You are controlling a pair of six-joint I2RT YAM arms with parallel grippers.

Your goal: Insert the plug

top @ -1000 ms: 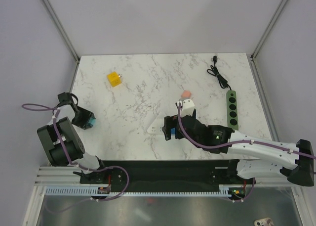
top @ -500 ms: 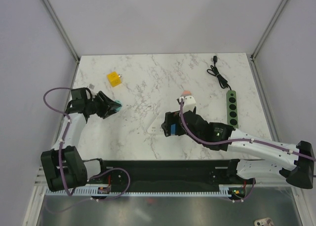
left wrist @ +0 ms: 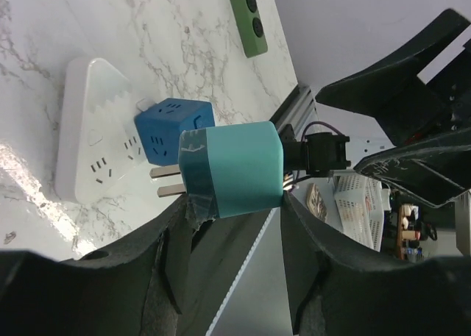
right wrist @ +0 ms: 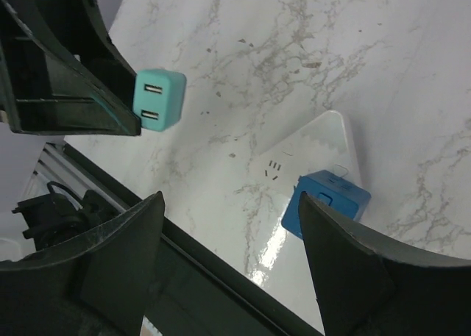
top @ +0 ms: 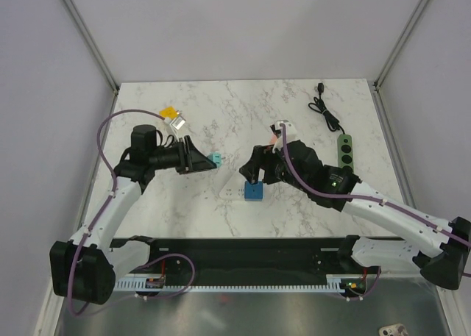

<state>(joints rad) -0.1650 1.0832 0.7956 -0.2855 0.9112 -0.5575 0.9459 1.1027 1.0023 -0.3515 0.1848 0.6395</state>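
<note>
My left gripper (top: 208, 161) is shut on a teal plug cube (top: 215, 160), held above the table left of a white triangular socket block (top: 232, 190). In the left wrist view the teal plug (left wrist: 234, 168) shows two metal prongs pointing at the white block (left wrist: 92, 134). A blue cube adapter (top: 254, 191) sits plugged into the white block; it also shows in the left wrist view (left wrist: 175, 126) and the right wrist view (right wrist: 326, 202). My right gripper (top: 254, 173) is open and empty, just above the blue cube. The right wrist view shows the teal plug (right wrist: 158, 99) and the white block (right wrist: 316, 151).
A yellow cube (top: 171, 113) lies at the back left, partly behind the left arm. A green power strip (top: 346, 154) with a black cable (top: 327, 109) runs along the right side. A small pink object (top: 277, 135) peeks out behind the right arm.
My left arm has swung right with the teal plug, from the left edge toward the white block. My right gripper has stayed open near the blue cube and risen a little.
</note>
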